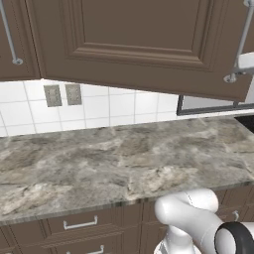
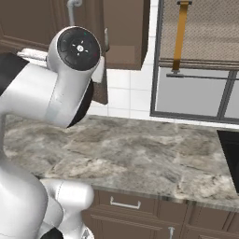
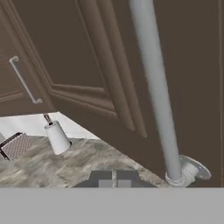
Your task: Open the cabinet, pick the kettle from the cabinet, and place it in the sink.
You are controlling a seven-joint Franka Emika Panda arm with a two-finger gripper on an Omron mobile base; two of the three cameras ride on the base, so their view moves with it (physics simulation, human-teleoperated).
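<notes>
The cabinet [image 1: 139, 44] is a dark brown wall cabinet with a raised-panel door. The handle side of the door looks swung a little out toward me. Its long grey bar handle [image 3: 154, 92] runs down to a round mount [image 3: 189, 170]. In the hand view my gripper [image 3: 113, 180] is shut, tips together with nothing between them, just left of the handle's lower end. In the left base view the white hand [image 1: 246, 63] sits by the handle's lower end [image 1: 230, 78]. A corner of the black sink [image 2: 231, 158] shows at the right. The kettle is out of view.
A grey marbled counter [image 1: 124, 158] runs below, with drawer fronts [image 1: 79, 224] under it. A paper towel roll [image 3: 57, 138] and a patterned box [image 3: 15, 146] stand on the counter. A window with a blind [image 2: 200, 56] is right of the cabinet. My arm [image 2: 51, 93] fills the left of the right base view.
</notes>
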